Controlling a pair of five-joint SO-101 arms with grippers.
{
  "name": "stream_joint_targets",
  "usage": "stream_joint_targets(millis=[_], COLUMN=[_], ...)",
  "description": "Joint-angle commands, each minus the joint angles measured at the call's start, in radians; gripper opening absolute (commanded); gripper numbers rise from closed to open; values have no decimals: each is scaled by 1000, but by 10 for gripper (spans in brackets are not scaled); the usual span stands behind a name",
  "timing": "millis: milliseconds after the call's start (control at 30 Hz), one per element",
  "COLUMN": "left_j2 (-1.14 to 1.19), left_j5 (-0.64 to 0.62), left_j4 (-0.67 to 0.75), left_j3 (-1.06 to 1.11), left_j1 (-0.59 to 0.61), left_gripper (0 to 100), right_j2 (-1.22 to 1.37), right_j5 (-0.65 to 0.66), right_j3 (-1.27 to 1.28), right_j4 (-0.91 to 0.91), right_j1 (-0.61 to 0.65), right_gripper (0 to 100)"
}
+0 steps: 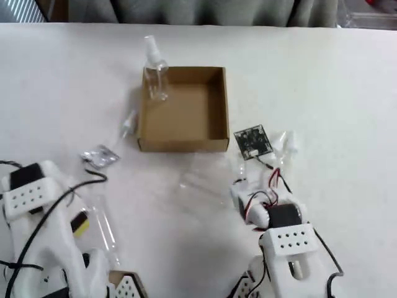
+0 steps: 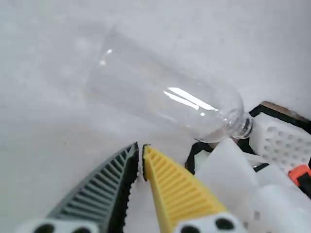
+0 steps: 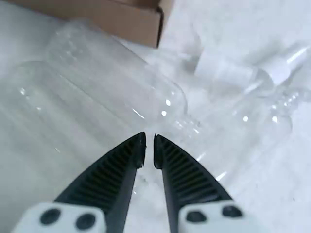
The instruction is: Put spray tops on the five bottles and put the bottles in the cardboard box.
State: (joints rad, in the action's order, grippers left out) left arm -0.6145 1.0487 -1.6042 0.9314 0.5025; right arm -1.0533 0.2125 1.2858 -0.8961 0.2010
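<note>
Left gripper (image 2: 141, 147): grey and yellow fingers clenched tip to tip, grasping nothing. Just beyond the tips a clear, uncapped plastic bottle (image 2: 160, 99) lies flat on the white counter (image 2: 43, 29). Its long axis runs across the fingers' line rather than along it.

Right gripper (image 3: 149, 141): black fingers all but closed, a slit between the tips, nothing held. A second clear plastic bottle (image 3: 114, 80) lies just ahead, neck nearest the tips. Its long axis runs away toward a corner of the brown cardboard box (image 3: 116, 17). A white spray top (image 3: 228, 73) rests near it.

Farther off, one capped clear bottle (image 1: 156, 74) stands in the box's far corner.

Judgement: each arm has its own bottle nearest, and the fingers must open first. The left wrist likely needs turning to span its bottle's width.
</note>
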Motion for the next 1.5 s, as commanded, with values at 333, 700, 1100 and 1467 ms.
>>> stream_joint_targets(millis=[333, 700, 1100, 1467], left_j2=[-35, -42, -45, -45], left_j5=[72, 74, -80, 38], left_j4=[95, 187, 201, -58], left_j3=[137, 224, 14, -307], left_j1=[-440, -768, -645, -209], left_gripper=[28, 28, 27, 27], right_j2=[242, 262, 269, 269], right_j5=[64, 64, 64, 64], right_j3=[-8, -11, -11, -11], right_j4=[42, 61, 73, 73], right_j1=[-153, -156, -157, -157], right_gripper=[17, 17, 17, 17])
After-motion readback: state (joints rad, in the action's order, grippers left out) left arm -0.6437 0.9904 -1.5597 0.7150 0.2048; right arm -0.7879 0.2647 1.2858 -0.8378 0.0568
